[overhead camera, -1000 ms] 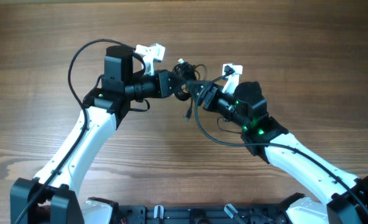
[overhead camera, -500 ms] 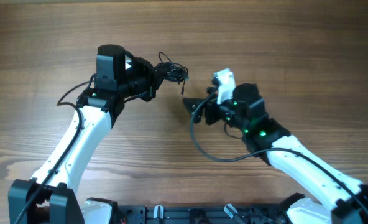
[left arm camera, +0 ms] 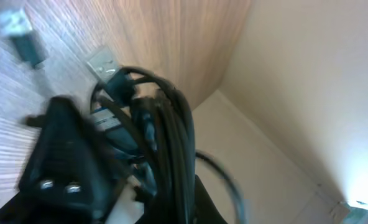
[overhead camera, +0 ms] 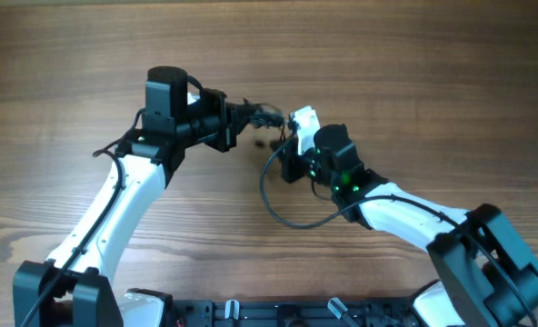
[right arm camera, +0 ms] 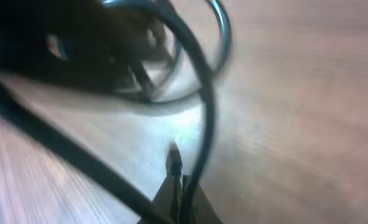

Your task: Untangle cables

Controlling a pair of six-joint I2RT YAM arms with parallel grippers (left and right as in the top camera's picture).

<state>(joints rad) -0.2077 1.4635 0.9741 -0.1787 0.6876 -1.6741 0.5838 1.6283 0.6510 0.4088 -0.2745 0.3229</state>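
The cables (overhead camera: 265, 113) are a small knot of thin black cords hanging above the wooden table at centre. My left gripper (overhead camera: 247, 115) is shut on this bundle from the left. In the left wrist view the bundle (left arm camera: 166, 140) runs up between the jaws, with a silver plug (left arm camera: 103, 61) sticking out at the top. My right gripper (overhead camera: 285, 154) sits just right of and below the knot. In the right wrist view its jaws (right arm camera: 181, 186) are shut on one thin cord (right arm camera: 207, 118), and a small plug tip (right arm camera: 173, 163) shows just above them.
A thicker black cable (overhead camera: 278, 204) belonging to the right arm loops over the wooden table (overhead camera: 414, 73) below the grippers. Another small plug (left arm camera: 25, 38) shows over the table in the left wrist view. The arm bases stand along the front edge.
The right gripper, open half a second ago, has moved down and shut on a cord. The left gripper kept its hold and shifted slightly.
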